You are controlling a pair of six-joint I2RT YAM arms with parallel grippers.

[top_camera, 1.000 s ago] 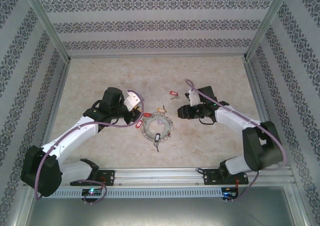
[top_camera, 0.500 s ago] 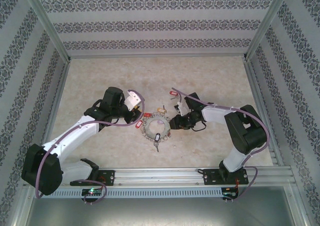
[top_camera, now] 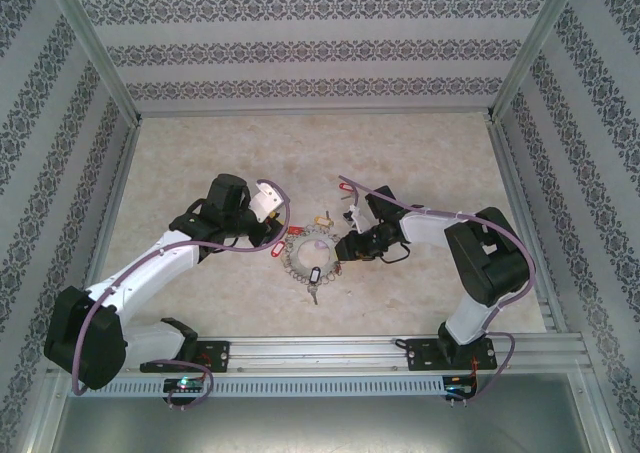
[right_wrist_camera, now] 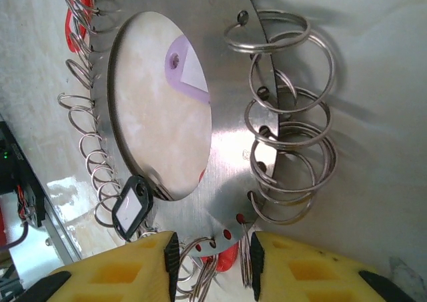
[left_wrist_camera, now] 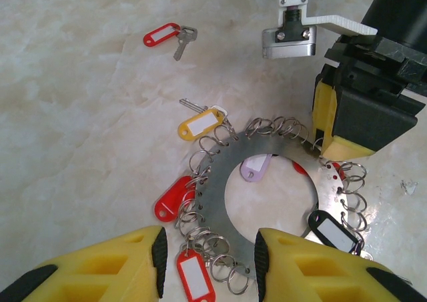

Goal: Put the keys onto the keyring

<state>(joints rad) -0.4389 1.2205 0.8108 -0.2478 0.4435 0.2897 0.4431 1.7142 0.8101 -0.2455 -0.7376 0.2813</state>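
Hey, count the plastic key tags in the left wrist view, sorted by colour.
Red: 3 (loose red tag; plain red tag and labelled red tag at the keyring)
Yellow tag: 1
Lilac tag: 1
Black tag: 1
Total: 6; red slivers half hidden by the plate are not counted.

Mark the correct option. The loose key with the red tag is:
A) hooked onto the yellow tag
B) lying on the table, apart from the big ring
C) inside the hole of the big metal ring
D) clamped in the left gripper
B: in the left wrist view the key with the red tag lies flat on the table, apart from the keyring, with no gripper on it.
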